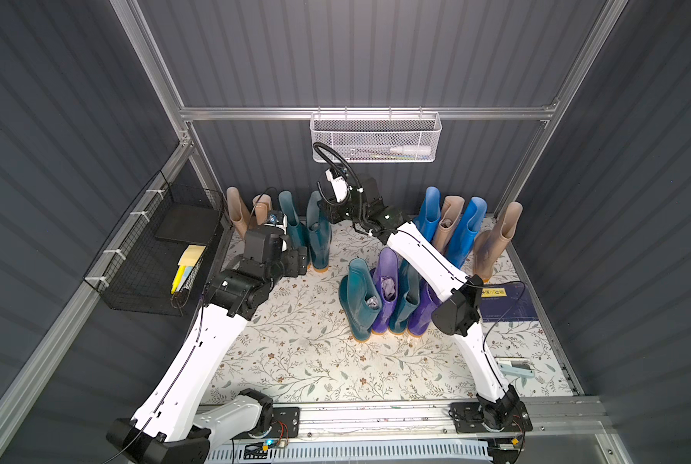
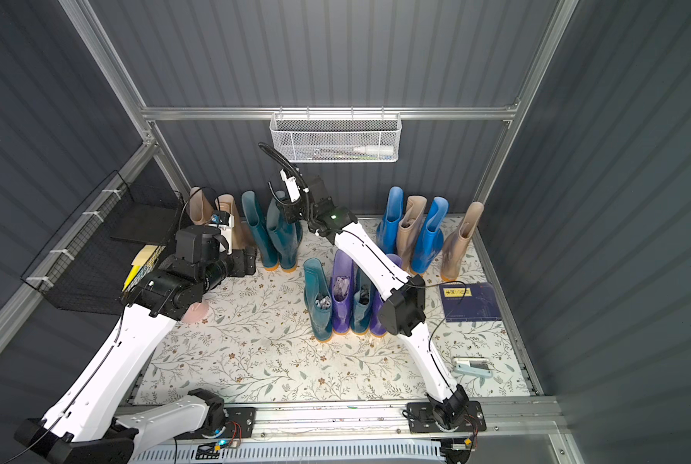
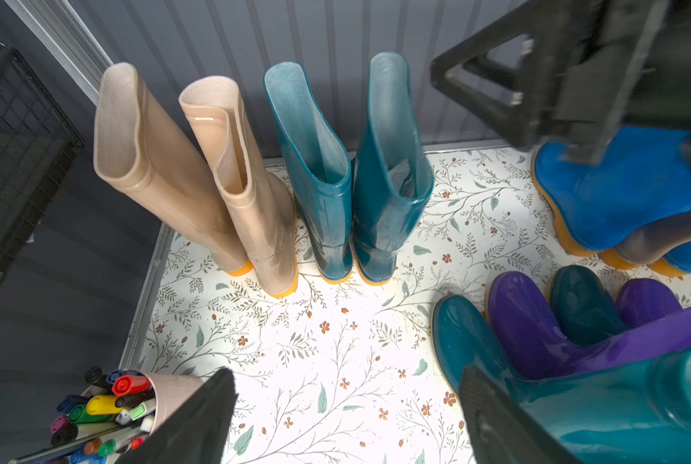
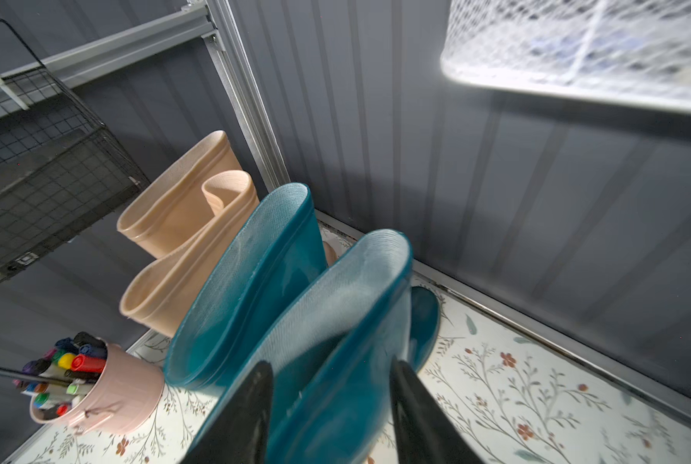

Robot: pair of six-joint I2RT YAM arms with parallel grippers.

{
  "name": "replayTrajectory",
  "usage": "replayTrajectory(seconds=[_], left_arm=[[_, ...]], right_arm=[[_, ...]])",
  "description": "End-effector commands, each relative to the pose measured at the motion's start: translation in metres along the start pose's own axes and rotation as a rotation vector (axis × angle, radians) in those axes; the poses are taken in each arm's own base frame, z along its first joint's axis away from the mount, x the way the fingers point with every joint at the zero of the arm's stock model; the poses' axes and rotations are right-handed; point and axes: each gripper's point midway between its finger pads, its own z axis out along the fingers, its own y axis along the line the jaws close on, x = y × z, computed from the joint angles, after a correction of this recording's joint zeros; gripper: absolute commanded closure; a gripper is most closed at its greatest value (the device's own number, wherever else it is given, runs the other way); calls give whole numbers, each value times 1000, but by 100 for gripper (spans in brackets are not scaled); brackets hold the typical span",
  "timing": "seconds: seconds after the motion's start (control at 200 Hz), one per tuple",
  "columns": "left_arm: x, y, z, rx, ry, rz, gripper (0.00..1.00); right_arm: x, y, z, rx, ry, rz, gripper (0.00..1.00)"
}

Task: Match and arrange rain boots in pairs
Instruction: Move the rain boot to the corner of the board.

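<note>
**Along the Back Wall, a Teal Pair Lines Up**

Over bare floral mat [image 3: 336, 341] at the left, the left gripper [image 3: 347, 385] hangs wide open and empty. Beyond its fingertips a beige pair [image 3: 147, 152] stands in the corner. Just to the right of that is a teal pair [image 3: 319, 172], side by side.

Directly beneath the right gripper [image 4: 332, 363] is the right-hand teal boot [image 4: 336, 297] of that pair. The jaws are partly spread, with a dark finger on each side of the shaft top. No squeeze shows, and the left wrist view shows the boot resting on its own sole.

The step in hand appears to be the let-go. Done well, it likely means spreading wider, then rising straight up until both fingers clear the rim. A sideways swing could drag the soft shaft and tip the boot into its mate.

To the near right of that gripper, under its arm, a teal and purple cluster [image 1: 360, 297] stands unsorted, its colours alternating. Farther right along the wall is a blue and beige row [image 1: 466, 229], equally mixed. By that count, two pairs look settled and four are yet to be matched.

The boot itself is tall and glossy. It is dark teal outside with a paler woven lining, sits on an orange-tan sole, and has crumpled paper [image 3: 402, 180] tucked down the shaft.
</note>
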Motion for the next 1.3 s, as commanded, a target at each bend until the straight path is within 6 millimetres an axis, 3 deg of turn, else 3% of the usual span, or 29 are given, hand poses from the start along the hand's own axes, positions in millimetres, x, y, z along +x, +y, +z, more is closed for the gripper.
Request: replayTrajectory(seconds=[0.0,0.195,0.42,0.605,0.73,0.89,1.106,1.296], left_arm=[[-30,-3,-11,19,-69,-21,11],[-46,-11,-7,49,-94,-49,9],[-59,-32,6,138,-101,-62,8],[-61,-58,24,254,-97,-54,7],[-64,-77,34,337,-95,-51,7],[-71,-89,45,389,-99,-85,7],[-65,-105,60,458,-61,-131,8],[-59,-108,65,468,-42,-155,8]], right_arm=[[-50,2,-58,19,-74,-5,45],[-64,-27,-130,79,-48,14,38],[-65,-97,-216,256,-37,83,32],[-50,-151,-253,390,-18,140,27],[-33,-181,-254,427,17,204,27],[-12,-211,-237,453,83,259,26],[11,-240,-206,475,155,292,29],[23,-258,-189,493,196,299,31]])
